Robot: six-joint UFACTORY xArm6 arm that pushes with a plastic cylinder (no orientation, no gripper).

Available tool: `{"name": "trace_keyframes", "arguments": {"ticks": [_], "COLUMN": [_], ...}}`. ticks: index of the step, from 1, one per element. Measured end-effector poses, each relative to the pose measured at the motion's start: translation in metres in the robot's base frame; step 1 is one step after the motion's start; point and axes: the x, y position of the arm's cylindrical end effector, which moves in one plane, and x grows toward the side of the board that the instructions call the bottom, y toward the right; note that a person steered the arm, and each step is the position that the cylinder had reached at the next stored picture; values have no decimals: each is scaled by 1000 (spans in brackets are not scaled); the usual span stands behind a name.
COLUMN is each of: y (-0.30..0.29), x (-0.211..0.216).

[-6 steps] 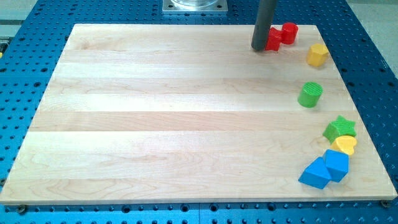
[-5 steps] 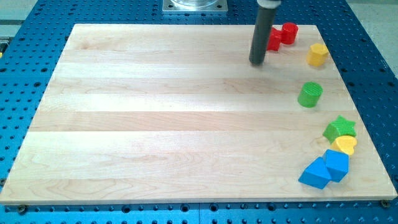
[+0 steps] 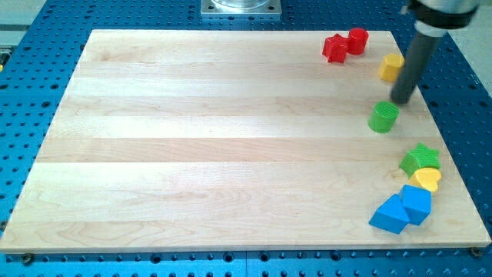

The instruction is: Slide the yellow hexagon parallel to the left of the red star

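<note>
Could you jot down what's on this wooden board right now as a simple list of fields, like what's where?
surface: wooden board on a blue perforated table
my tip: just below the yellow hexagon, above-right of the green cylinder
top right: red star touching a red cylinder
right edge: green star, yellow heart
lower right: two blue blocks, side by side

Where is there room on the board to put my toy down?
The board is bare from its left edge across to the green cylinder and red star. The right edge is crowded: red cylinder, yellow hexagon, my tip, green star, yellow heart, two blue blocks.
</note>
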Motion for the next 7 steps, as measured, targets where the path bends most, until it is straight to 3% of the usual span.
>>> {"name": "trace_keyframes", "arguments": {"ticks": [2,3,5,6,7], "y": [59,44,-97,-100,-156], "x": [-52,-84,-45,-19,-6]}}
